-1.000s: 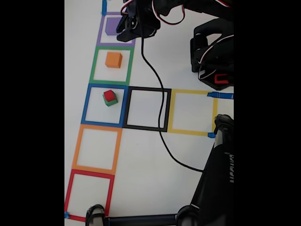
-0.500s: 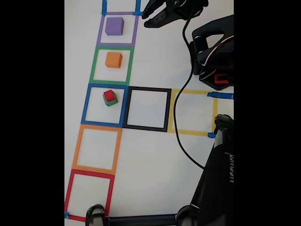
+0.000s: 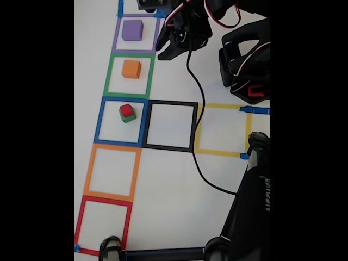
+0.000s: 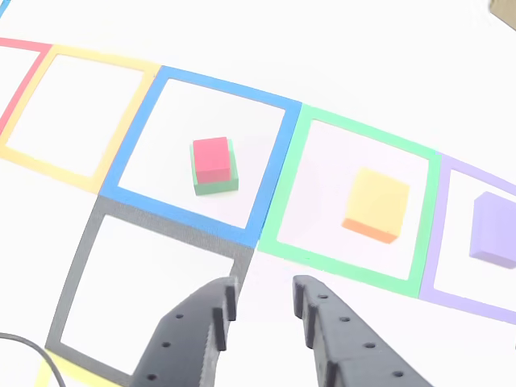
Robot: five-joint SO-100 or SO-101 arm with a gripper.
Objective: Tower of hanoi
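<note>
- Swinging back down and left since half a second ago, the gripper (image 3: 163,51) now hangs just right of the purple tape square (image 3: 116,33) in the fixed view, off the top edge where it had been.
- None of the cubes has shifted over the last second.
- Its two dark fingers (image 4: 211,310) stand parted with a clear gap between them and hold nothing, poised over white table (image 4: 387,48) near the corner of the black square (image 4: 76,278).
- Purple cube (image 3: 132,30) sits inside the purple outline; orange cube (image 3: 131,69) sits in the green square (image 3: 108,76) below it.
- Red cube (image 3: 126,110) is stacked on the green cube (image 3: 129,117), both inside the blue square (image 3: 99,122).
- A black cable (image 3: 191,109) trails from the arm across the black square's right edge and the yellow square (image 3: 247,130).
- Second dark arm base (image 3: 247,60) sits at right; another black structure (image 3: 250,206) fills the lower right corner.
</note>
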